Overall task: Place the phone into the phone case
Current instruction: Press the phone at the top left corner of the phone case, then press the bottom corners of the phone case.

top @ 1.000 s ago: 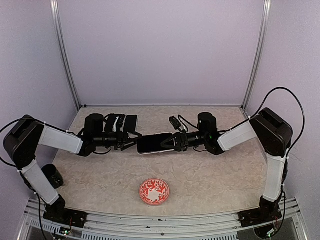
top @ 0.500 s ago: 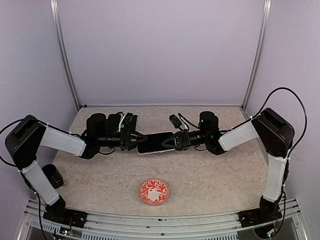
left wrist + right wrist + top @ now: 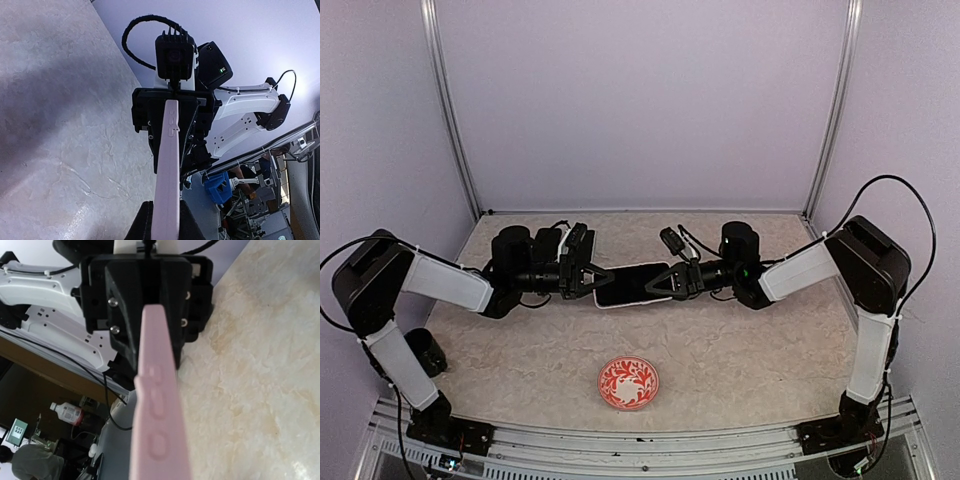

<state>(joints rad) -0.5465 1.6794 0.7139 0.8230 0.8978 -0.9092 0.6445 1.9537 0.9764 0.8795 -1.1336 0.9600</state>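
The phone [image 3: 632,283] hangs dark face up above the table's middle, held level between my two arms. Around it runs the pale pink phone case [image 3: 167,165], seen edge-on in both wrist views, with its side buttons [image 3: 159,412] showing in the right wrist view. My left gripper [image 3: 594,279] is shut on the left end, its black fingers [image 3: 141,225] pressed against both faces of the case. My right gripper [image 3: 671,282] is shut on the right end. Its own fingers are hidden behind the case in the right wrist view.
A red patterned plate [image 3: 628,383] lies near the front middle of the marbled table [image 3: 750,350]. Black objects [image 3: 560,243] lie at the back left, behind my left arm. A small black cylinder [image 3: 425,350] stands by the left arm's base.
My left gripper has slid right onto the left end of the cased phone and closed on it. The right gripper has kept its hold and barely moved.
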